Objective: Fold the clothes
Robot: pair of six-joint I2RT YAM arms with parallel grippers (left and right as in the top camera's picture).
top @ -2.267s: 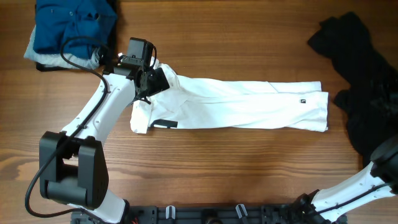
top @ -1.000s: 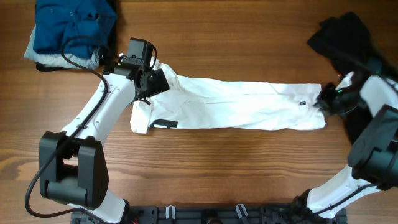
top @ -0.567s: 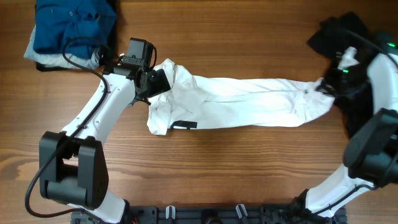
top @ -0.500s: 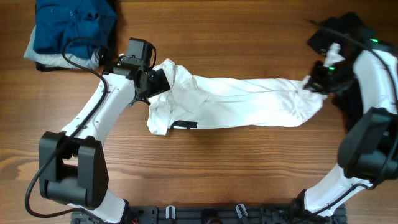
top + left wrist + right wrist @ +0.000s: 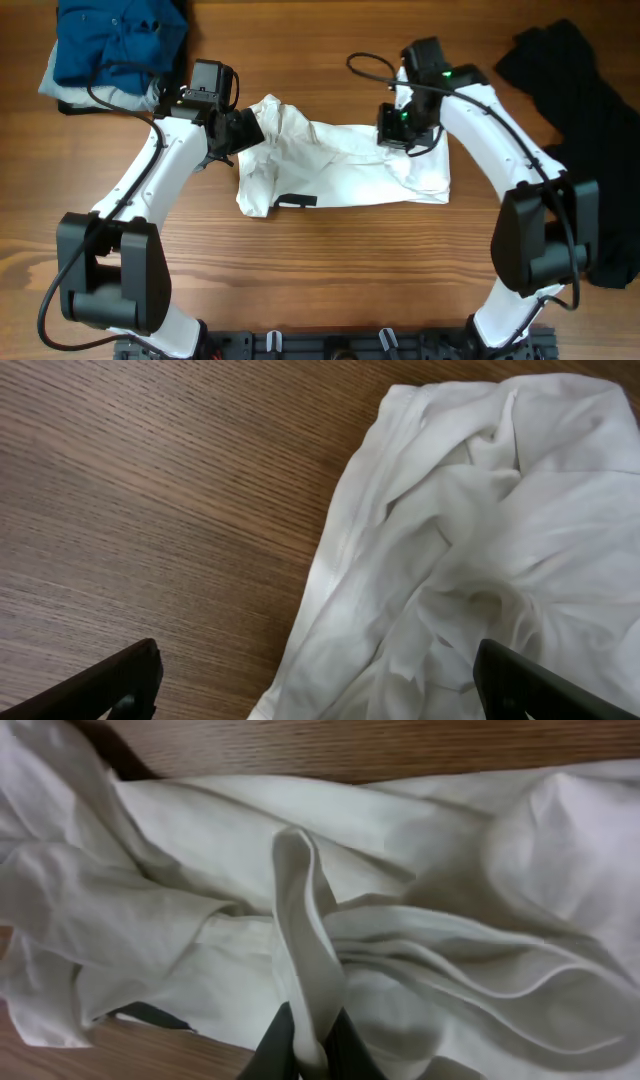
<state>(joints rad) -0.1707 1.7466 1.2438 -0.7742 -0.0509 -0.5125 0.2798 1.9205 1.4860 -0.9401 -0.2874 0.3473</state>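
Got crumpled white fabric garment lying bunched on brown wooden table. Pinching a raised fold at garment's upper right edge with right gripper, fingers pressed onto cloth. Hovering over garment's left end with left gripper, fingers spread wide.

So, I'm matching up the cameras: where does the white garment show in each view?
Overhead: white garment, bunched, at centre.
Left wrist: white garment fills the right half.
Right wrist: white garment fills nearly the whole frame, one fold pinched by the right end effector.
Shared landmark: the wooden table, bare beside it in every view.
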